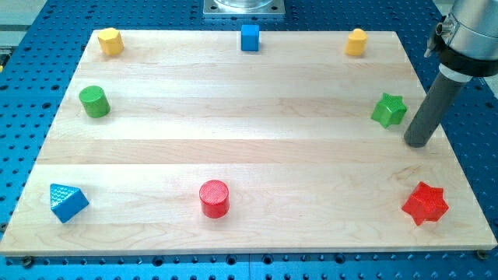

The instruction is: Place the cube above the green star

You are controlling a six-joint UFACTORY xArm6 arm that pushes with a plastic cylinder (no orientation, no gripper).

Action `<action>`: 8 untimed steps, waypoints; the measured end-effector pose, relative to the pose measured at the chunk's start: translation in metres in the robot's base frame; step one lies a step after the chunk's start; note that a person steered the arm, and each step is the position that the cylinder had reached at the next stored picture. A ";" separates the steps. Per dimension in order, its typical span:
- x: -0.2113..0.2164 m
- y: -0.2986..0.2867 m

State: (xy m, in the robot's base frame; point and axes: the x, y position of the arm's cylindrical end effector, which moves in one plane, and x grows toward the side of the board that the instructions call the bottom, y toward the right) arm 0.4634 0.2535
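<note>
The blue cube point(249, 37) sits at the top middle of the wooden board point(249, 155). The green star point(388, 110) lies near the right edge, well to the right of and below the cube. My tip point(418, 143) rests on the board just to the right of and slightly below the green star, a small gap apart from it. The dark rod rises from the tip toward the view's top right.
A yellow block point(110, 41) is at the top left and another yellow block point(355, 42) at the top right. A green cylinder point(94, 101) is at the left, a blue triangular block point(67, 202) at the bottom left, a red cylinder point(214, 198) at the bottom middle, a red star point(425, 203) at the bottom right.
</note>
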 end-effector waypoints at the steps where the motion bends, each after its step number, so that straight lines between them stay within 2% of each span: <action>1: 0.000 0.000; 3: 0.000 -0.006; 5: 0.029 -0.019; 6: 0.013 -0.099; 7: -0.051 -0.218; 8: -0.163 -0.281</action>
State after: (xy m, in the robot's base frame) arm 0.3008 -0.0271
